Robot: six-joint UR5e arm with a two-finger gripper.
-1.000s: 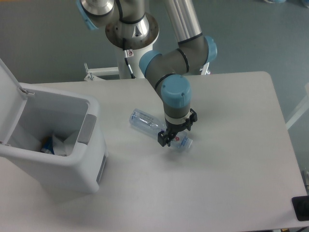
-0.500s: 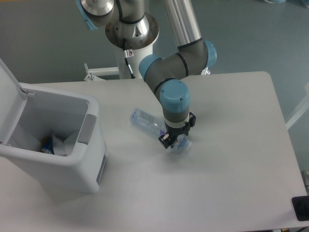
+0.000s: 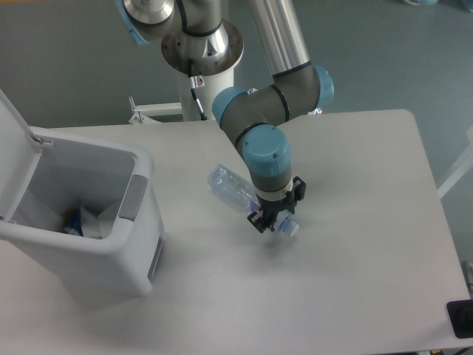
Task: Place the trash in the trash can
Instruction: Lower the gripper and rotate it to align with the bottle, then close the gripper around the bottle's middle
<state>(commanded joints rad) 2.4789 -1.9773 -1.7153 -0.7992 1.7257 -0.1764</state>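
White table (image 3: 369, 244), black object (image 3: 460, 319) at corner

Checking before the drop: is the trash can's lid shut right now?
No. The trash can has its lid swung up, and its inside shows from above.

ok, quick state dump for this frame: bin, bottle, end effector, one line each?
trash can: upright on the table, lid hinged open, some trash already inside
lid: swung up and back at the left edge
water bottle: lying roughly on its side, cap end under the end effector, base pointing up-left
end effector: down at the bottle's cap end, closed around it
wad: white material shows inside the bin; cannot tell if it is the tissue
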